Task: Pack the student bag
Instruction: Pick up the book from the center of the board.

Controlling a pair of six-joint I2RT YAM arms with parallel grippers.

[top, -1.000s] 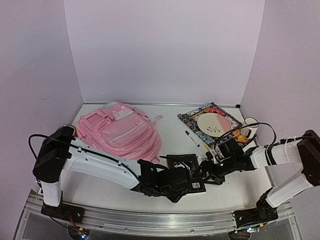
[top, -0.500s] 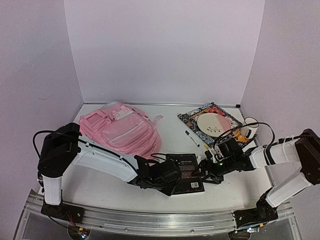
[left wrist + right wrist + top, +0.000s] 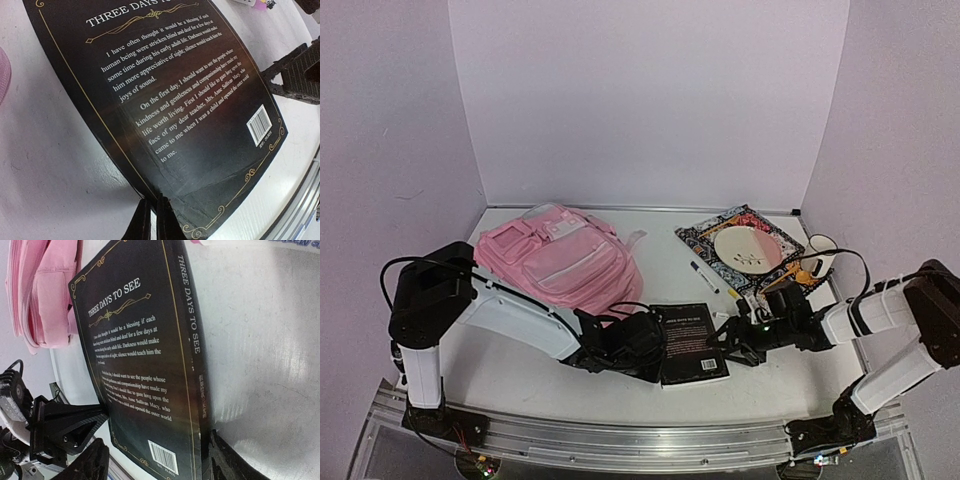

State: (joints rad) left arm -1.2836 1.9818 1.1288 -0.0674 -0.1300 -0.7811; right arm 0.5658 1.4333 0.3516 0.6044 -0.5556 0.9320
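The pink student bag lies at the back left of the table; its fabric also shows at the top left of the right wrist view. A black book titled "Three Days to See" lies back cover up near the front, between both grippers. My left gripper is shut on the book's left edge; its thin fingers pinch the cover's lower corner. My right gripper is open at the spine side. In its own view, one finger sits by the spine of the book and the other stands off the cover.
A patterned mat with a white plate sits at the back right, a white cup beside it. A pen lies between the mat and the book. The metal rail runs along the front edge.
My left jaws have closed onto the book's edge. The book has hardly moved. My right jaws have narrowed a little beside the spine.
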